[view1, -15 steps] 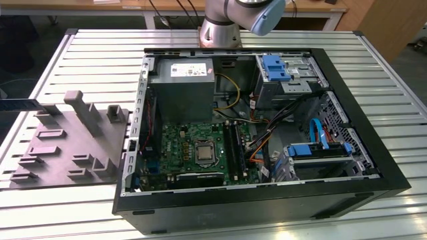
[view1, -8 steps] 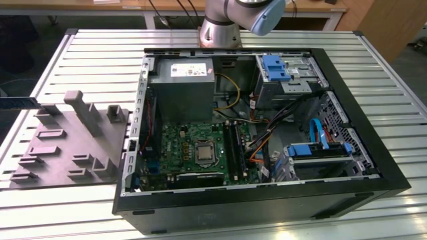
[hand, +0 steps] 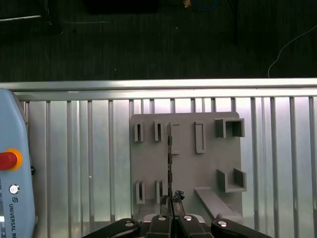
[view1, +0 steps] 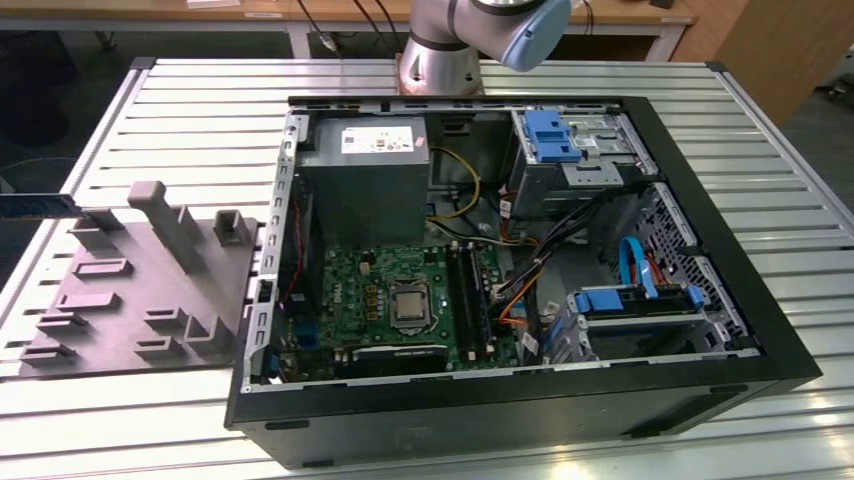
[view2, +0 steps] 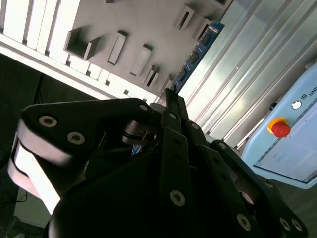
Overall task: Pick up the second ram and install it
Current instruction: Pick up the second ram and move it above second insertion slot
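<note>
Clasping the second ram (view2: 197, 55), tool (hand: 171, 199) closed.

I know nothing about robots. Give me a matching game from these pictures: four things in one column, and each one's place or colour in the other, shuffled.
Things:
1. ram
2. power supply
3. stop button
4. grey plate

Descriptions:
A. red on a yellow base
B. inside the case
C. flat on the table, beside the case
D. gripped by the end effector

Pairs: 1-D, 2-B, 3-A, 4-C
</note>
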`<action>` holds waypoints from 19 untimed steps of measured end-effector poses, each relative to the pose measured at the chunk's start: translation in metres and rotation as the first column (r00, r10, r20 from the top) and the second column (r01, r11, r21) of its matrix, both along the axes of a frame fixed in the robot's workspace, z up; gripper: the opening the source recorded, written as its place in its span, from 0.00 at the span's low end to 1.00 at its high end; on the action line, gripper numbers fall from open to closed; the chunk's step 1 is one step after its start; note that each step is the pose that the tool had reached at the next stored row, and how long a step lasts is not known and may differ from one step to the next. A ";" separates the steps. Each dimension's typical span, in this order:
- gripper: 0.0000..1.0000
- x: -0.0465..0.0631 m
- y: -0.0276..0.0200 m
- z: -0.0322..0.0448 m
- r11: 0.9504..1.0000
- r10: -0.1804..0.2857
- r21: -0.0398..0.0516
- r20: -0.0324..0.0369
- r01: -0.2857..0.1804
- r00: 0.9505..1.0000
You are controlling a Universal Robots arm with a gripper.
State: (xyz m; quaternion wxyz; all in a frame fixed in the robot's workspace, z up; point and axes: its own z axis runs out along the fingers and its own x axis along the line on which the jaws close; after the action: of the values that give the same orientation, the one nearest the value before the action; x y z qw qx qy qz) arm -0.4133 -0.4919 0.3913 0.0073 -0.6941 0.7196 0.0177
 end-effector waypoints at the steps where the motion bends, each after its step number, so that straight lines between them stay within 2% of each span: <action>1: 0.11 0.001 0.0000 -0.0002 1.000 0.000 0.000 0.000 0.000 1.000; 5: 0.11 0.007 0.0000 -0.0003 1.000 0.000 0.000 0.000 0.000 1.000; 15: 0.11 0.007 0.0000 0.0037 1.000 0.000 0.000 0.000 0.000 1.000; 19: 0.11 0.012 0.0000 0.0037 1.000 0.000 0.000 0.000 0.000 1.000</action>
State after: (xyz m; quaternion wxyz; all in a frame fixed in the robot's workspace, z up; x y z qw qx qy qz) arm -0.4011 -0.4919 0.3950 0.0075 -0.6940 0.7197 0.0178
